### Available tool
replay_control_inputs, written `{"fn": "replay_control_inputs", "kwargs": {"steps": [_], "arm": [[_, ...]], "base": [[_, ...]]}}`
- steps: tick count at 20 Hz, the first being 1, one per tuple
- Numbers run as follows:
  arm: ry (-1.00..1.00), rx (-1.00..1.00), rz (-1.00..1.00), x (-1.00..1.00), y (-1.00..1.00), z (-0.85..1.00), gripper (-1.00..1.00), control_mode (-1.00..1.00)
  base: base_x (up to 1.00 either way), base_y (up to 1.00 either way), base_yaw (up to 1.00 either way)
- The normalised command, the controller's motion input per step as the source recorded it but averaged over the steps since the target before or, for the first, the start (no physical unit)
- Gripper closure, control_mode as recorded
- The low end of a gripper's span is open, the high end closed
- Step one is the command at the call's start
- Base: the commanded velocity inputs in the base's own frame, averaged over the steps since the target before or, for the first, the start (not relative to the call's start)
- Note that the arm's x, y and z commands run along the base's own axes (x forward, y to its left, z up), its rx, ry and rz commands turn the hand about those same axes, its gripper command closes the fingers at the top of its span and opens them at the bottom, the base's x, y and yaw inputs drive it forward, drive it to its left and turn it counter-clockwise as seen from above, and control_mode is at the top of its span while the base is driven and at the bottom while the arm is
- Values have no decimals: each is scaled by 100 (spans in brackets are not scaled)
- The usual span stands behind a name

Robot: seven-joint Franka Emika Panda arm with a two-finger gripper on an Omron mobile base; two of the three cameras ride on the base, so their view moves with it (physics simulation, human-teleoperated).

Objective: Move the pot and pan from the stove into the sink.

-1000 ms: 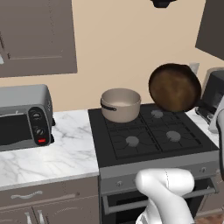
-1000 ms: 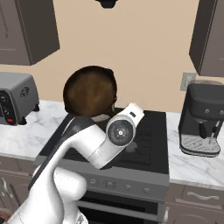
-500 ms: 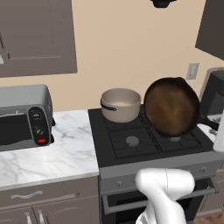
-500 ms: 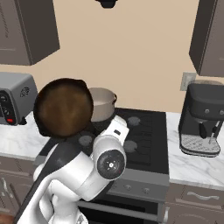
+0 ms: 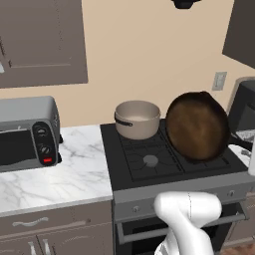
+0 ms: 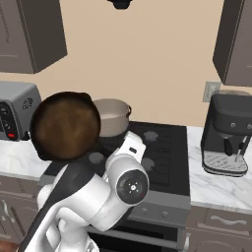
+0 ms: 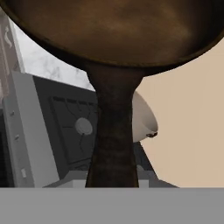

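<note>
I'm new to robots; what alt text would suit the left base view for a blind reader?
A round dark brown skillet hangs tilted, its rusty inside facing the camera, above a black gas stove. A deep beige pot sits on a back burner; a grey toaster oven stands on the marble counter.

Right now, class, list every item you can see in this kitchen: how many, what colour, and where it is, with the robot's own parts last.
pan: one, dark brown, lifted and tilted on edge above the stove.
pot: one, beige, on the stove's back left burner.
stove: one, black top with grey front, between the counters.
toaster oven: one, grey, on the counter left of the stove.
coffee machine: one, black, on the counter right of the stove.
counter: white marble, on both sides of the stove.
wall socket: one, grey, behind the coffee machine.
cupboards: grey-brown, on the wall.
arm: one, white.
hand: shut on the pan's handle.
</note>
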Motion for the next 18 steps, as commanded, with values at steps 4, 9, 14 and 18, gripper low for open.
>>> {"fn": "replay_control_inputs", "kwargs": {"steps": [4,9,14,18], "arm": [[0,0,0,0,0,0,100,100],[0,0,0,0,0,0,100,100],[0,0,0,0,0,0,100,100],[0,0,0,0,0,0,100,100]], "base": [[-58,0,0],[-76,0,0],[-62,0,0],[-7,0,0]]}}
